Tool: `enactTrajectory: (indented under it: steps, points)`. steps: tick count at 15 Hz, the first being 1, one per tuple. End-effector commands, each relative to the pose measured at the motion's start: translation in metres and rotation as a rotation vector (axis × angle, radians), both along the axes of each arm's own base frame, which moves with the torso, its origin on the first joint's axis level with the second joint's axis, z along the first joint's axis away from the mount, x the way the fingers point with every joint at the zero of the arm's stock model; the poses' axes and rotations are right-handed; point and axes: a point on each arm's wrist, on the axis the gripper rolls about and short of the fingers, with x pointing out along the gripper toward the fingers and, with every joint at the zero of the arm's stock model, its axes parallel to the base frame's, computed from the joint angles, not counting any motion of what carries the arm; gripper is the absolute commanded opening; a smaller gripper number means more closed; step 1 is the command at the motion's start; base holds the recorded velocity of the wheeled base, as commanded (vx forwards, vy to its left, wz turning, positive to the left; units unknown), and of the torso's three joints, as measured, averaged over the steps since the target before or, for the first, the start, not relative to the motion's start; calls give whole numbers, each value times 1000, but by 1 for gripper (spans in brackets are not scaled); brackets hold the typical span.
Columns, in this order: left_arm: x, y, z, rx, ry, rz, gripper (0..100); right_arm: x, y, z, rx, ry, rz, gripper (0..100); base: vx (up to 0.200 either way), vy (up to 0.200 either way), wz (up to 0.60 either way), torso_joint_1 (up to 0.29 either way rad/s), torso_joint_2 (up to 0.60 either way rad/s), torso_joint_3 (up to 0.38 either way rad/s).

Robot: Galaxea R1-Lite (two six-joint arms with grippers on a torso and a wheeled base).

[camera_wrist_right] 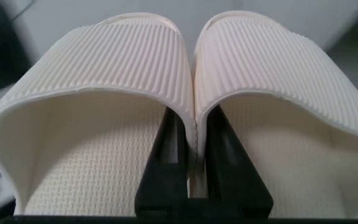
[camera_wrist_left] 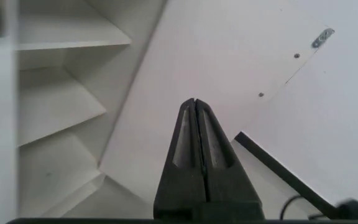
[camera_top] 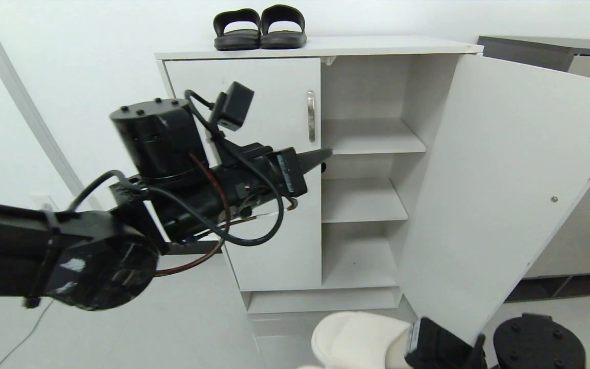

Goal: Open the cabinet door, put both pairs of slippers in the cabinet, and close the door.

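White slippers [camera_wrist_right: 129, 81], pinched by right fingers [camera_wrist_right: 161, 168], should go level toward the 12 o'clock shelf [camera_top: 361, 201]; left fingers [camera_wrist_left: 184, 149] pressed together.

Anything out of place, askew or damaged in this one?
Nothing damaged or spilled. The black slippers sit on top of the cabinet, not yet inside; its door hangs open. The right gripper pinches the white slippers together by their inner edges.
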Motion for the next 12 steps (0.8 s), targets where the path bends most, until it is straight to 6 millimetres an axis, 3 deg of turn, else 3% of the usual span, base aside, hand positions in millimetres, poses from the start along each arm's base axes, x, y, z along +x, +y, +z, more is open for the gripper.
enactTrajectory:
  steps: [1,2,3,4,7,10,12]
  points:
    - [-39,67,19,-26,-46,137,0,39,22,-3,32,14,-257,0,0,0,0,0,0,0]
    - [-47,80,19,-24,-44,167,0,49,23,-3,33,-1,-313,0,0,0,0,0,0,0]
    - [-76,109,22,-20,-39,244,0,78,26,-4,36,-40,-460,0,0,0,0,0,0,0]
    - [-100,126,24,-12,-28,306,0,94,29,-9,22,-62,-550,0,0,0,0,0,0,0]
    - [-171,158,3,39,69,531,0,135,35,-9,50,-141,-824,0,0,0,0,0,0,0]
    - [-233,179,-26,118,48,764,0,151,35,-2,70,-187,-940,0,0,0,0,0,0,0]
    - [-264,186,-58,217,45,999,0,153,34,-1,70,-199,-974,0,0,0,0,0,0,0]
